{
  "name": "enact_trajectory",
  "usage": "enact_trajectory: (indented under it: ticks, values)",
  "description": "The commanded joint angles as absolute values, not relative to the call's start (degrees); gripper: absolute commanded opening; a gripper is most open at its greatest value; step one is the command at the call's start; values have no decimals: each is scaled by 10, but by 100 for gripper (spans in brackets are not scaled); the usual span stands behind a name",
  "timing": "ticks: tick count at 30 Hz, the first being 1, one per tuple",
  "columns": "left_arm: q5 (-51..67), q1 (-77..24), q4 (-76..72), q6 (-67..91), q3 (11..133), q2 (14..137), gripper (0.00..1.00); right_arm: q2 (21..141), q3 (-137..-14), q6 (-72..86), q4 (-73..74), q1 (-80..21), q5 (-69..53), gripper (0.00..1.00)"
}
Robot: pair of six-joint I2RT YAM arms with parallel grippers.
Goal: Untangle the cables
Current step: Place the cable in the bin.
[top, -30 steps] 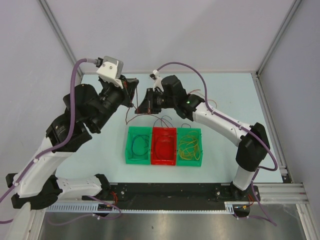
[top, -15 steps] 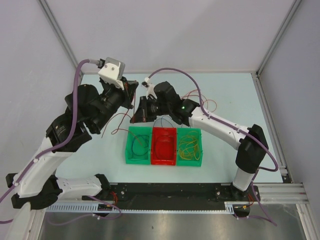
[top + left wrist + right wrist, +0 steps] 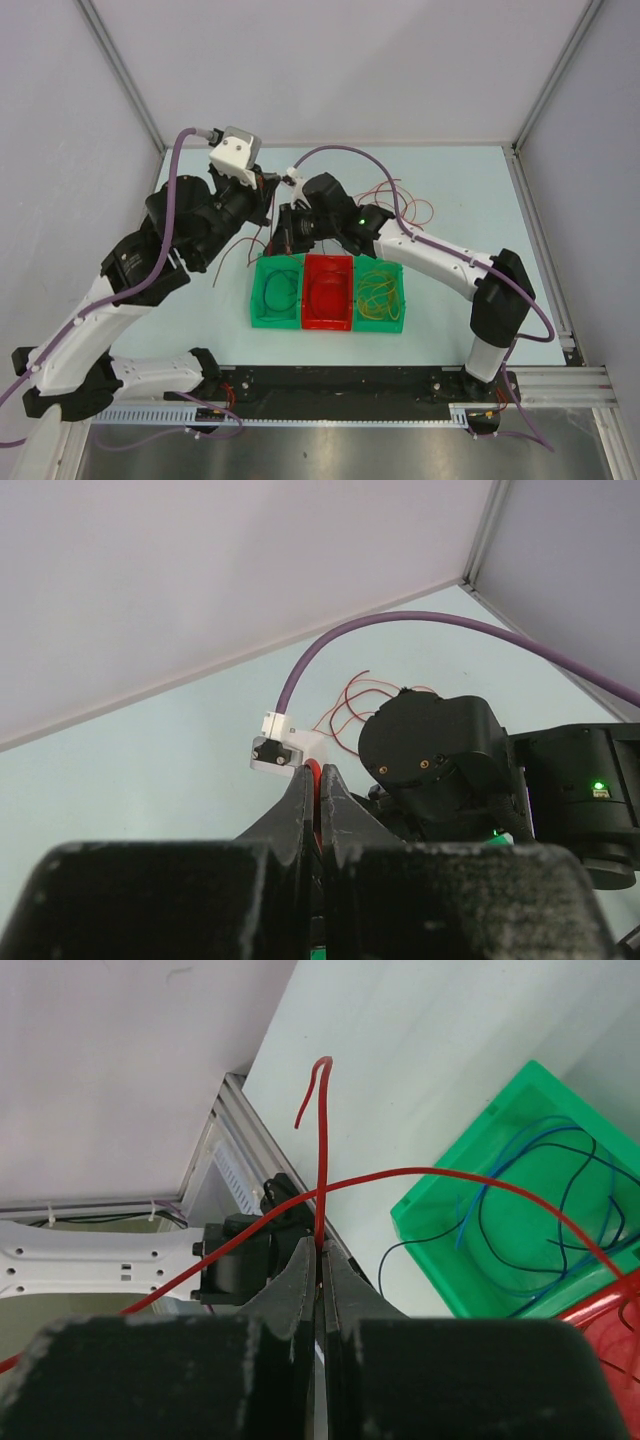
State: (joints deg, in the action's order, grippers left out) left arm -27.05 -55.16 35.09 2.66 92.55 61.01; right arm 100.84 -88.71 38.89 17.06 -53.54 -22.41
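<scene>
Right pincer [image 3: 321, 1247] clamps red cable [image 3: 320, 1160]; left pincer [image 3: 317, 776] seemingly does likewise.

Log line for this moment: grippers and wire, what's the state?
right gripper: shut on red wire | left gripper: shut on red wire | wire: in air by green bin

The left arm [image 3: 130, 275] and right arm [image 3: 440, 255] both rise from their bases and fold inward, wrists close together above mid-table, with the left gripper [image 3: 318, 780] and right gripper [image 3: 320, 1255] pointing toward each other — each one's fingers pressed tight together.
</scene>
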Motion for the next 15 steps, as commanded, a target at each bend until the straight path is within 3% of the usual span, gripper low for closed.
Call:
enact_trajectory:
  ticks: [1, 15]
  values:
    - [-266, -555, 118, 33, 953, 579, 0, 1045, -835, 346, 301, -552, -192, 0]
    - [-279, -555, 123, 2, 1000, 592, 0, 1063, -844, 366, 252, -563, -233, 0]
